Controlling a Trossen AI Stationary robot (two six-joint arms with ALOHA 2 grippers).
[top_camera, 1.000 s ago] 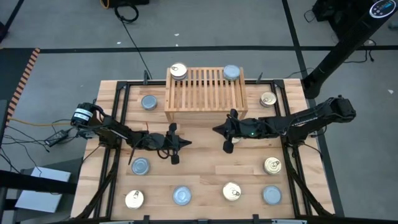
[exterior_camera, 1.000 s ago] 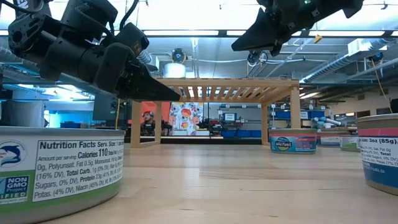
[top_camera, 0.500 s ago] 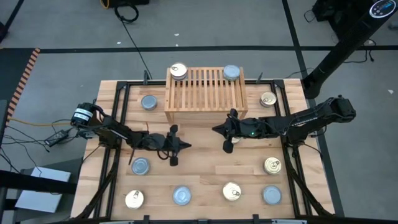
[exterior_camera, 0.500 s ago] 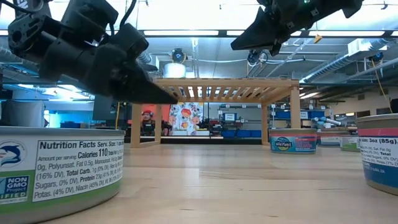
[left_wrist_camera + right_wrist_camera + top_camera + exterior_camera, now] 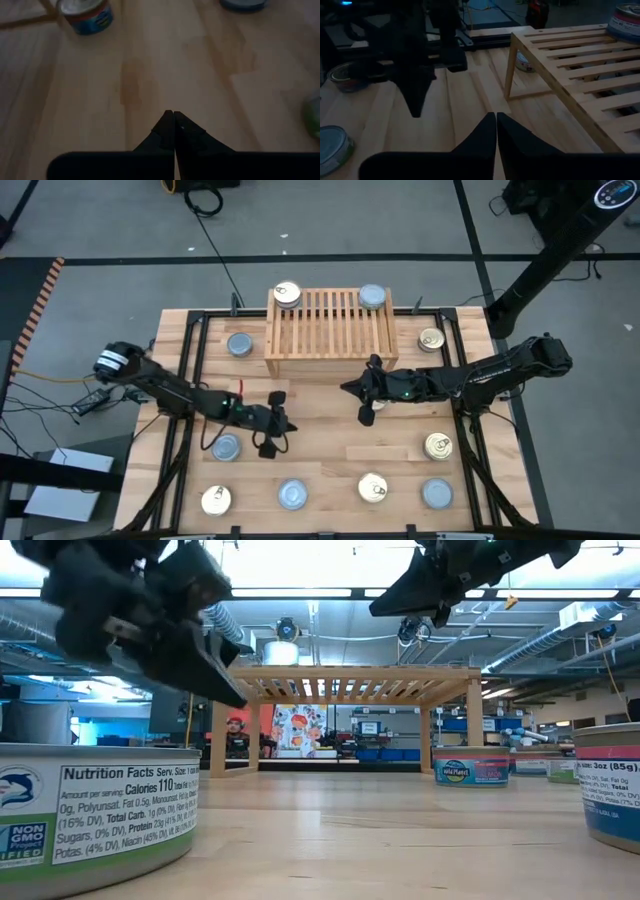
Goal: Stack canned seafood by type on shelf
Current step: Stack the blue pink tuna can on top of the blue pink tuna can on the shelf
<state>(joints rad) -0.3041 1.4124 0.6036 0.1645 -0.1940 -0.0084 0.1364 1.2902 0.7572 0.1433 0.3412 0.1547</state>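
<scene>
Both end effectors (image 5: 173, 116) (image 5: 496, 118) pinched closed and empty above the tabletop (image 5: 320, 435), shelf (image 5: 330, 330) underside in view.

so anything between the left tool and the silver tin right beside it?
Nothing visible. The left tool, shut, hangs over bare tabletop, and the silver tin sits just beside it toward the table's left edge, with only open wood between them.

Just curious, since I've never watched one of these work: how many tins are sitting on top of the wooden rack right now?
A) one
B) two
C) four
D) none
B: on the shelf the high view shows just a gold-topped tin at one far corner and a silver-topped tin at the other.
</scene>
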